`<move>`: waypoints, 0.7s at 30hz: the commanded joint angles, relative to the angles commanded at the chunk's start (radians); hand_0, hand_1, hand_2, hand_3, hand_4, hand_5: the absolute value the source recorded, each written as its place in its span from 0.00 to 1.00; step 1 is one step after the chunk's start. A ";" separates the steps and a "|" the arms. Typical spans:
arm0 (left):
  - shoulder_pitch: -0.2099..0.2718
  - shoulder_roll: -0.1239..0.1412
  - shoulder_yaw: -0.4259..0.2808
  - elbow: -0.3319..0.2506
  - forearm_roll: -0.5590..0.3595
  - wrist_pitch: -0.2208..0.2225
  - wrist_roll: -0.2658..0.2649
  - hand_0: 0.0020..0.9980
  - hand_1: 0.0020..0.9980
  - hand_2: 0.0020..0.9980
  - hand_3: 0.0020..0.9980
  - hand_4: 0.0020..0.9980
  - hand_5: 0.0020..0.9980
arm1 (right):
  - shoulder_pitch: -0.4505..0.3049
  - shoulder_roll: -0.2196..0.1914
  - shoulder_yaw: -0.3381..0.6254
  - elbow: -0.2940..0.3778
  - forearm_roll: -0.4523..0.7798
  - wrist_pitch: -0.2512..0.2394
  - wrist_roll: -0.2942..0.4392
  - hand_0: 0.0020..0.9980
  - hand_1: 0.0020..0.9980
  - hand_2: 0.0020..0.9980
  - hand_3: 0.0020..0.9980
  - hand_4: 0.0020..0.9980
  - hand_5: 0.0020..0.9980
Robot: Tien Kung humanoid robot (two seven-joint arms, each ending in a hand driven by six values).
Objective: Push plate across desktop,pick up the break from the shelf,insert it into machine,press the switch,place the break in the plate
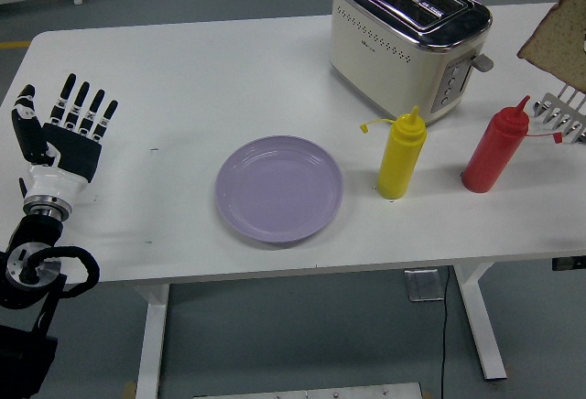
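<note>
Now the left hand (59, 134) hovers over the desk's (183, 79) left edge, palm forward and fingers spread wide, holding nothing, well apart from the purple plate (279, 188). That plate lies empty near the middle of the desk's front half. To its right stands a yellow squeeze bottle (401, 156), and further right a red squeeze bottle (495, 146), each upright with its cap dangling on a thin strap. Behind them, toward the far right of the desk, sits the cream and chrome toaster (407, 37), its two slots open on top and its lever on the side facing the red bottle. At the picture's right edge a slice of bread (558, 40) is lifted above a small metal rack (562, 117), of which only the prongs show. The right hand is not visible, so what holds the bread cannot be told.
</note>
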 joint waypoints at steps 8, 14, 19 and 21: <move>0.067 0.022 -0.110 -0.020 0.001 -0.004 0.002 0.85 0.89 0.95 0.81 0.64 1.00 | 0.100 -0.010 -0.037 0.084 0.049 -0.050 0.011 0.30 0.42 0.47 0.48 0.28 0.14; 0.095 0.030 -0.152 -0.034 0.000 -0.005 0.003 0.85 0.89 0.94 0.80 0.64 1.00 | 0.208 -0.014 -0.094 0.069 0.106 -0.067 -0.016 0.29 0.40 0.46 0.47 0.27 0.13; 0.115 0.038 -0.166 -0.054 -0.006 -0.009 0.005 0.84 0.89 0.94 0.80 0.64 1.00 | 0.301 -0.011 -0.148 0.045 0.163 -0.078 -0.071 0.30 0.40 0.46 0.47 0.27 0.12; 0.124 0.041 -0.173 -0.063 -0.007 -0.010 0.006 0.84 0.89 0.94 0.80 0.64 1.00 | 0.336 -0.008 -0.170 0.033 0.186 -0.084 -0.098 0.30 0.40 0.46 0.47 0.27 0.12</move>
